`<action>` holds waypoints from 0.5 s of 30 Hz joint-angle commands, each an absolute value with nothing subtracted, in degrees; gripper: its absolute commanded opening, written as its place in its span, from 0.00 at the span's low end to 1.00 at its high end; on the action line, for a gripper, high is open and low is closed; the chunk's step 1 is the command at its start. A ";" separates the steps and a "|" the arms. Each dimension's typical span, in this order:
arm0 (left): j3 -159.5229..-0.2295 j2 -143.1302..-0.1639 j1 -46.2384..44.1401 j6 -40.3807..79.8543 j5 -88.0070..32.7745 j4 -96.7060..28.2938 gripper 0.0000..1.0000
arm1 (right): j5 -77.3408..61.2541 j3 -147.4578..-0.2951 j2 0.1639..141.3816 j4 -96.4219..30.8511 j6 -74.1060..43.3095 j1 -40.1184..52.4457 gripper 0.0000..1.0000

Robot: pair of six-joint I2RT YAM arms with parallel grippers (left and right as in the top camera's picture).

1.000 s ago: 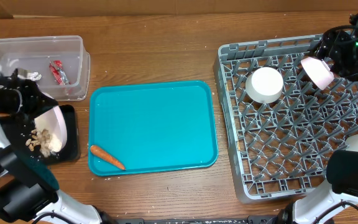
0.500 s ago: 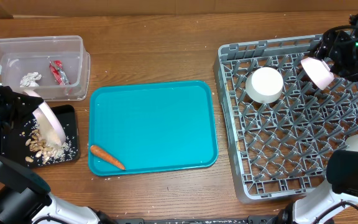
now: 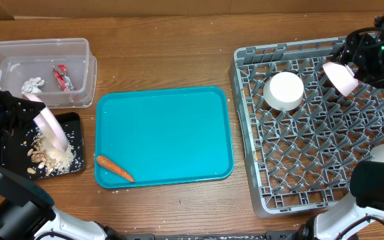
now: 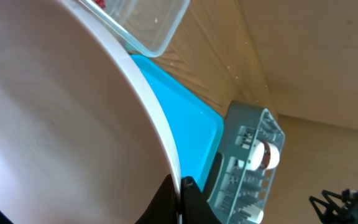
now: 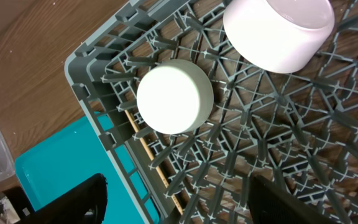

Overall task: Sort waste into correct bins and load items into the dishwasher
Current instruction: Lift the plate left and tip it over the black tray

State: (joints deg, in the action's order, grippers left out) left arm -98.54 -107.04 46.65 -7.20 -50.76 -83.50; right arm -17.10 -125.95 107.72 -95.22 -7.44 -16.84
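The left tool (image 3: 32,112) is clamping the rim of the plate (image 3: 51,128), which is hanging steeply tilted over the black tray (image 3: 80,120) at the left edge of the worktop. A heap of nut-shell scraps and rice (image 3: 45,158) is lying under its low edge. The plate is looking stiff, smooth and breakable. It is probably slippery in so thin a pinch and heavy for it, so the rim is the only sensible hold, and it is asking for a slow carry. The right tool (image 5: 178,186) is hanging over the rack (image 3: 312,153) at the right edge with its fingers wide apart and nothing between them. The carrot (image 3: 115,168) is lying at the near-left corner of the teal tray (image 3: 165,133) in the middle of the worktop. It is likely firm, light and apt to roll, so it is best gripped across its middle. Counting: one plate and one carrot are showing. One red wrapper (image 3: 62,77) and one silvery wrapper (image 3: 32,85) are sitting in the clear tub (image 3: 79,50) at the far-left corner. That is making two bins. One upturned bowl (image 3: 285,91) and one second vessel (image 3: 339,77) are standing in the rack; whether the second is a bowl or a cup I cannot tell. In the right wrist view pale sticks (image 5: 151,158), seemingly the chopsticks, are lying in the lattice, and their number is not clear.
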 commanded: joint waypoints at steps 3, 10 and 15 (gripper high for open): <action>-99.48 -107.26 47.29 -6.35 -51.27 -83.85 0.04 | -16.56 -127.46 105.97 -94.98 -7.03 -16.62 0.75; -99.48 -107.50 47.33 -6.85 -54.15 -82.59 0.04 | -16.56 -127.46 105.97 -95.07 -7.01 -16.62 0.75; -99.48 -107.35 47.22 -9.23 -55.55 -82.87 0.04 | -16.56 -127.46 105.97 -95.24 -7.01 -16.62 0.75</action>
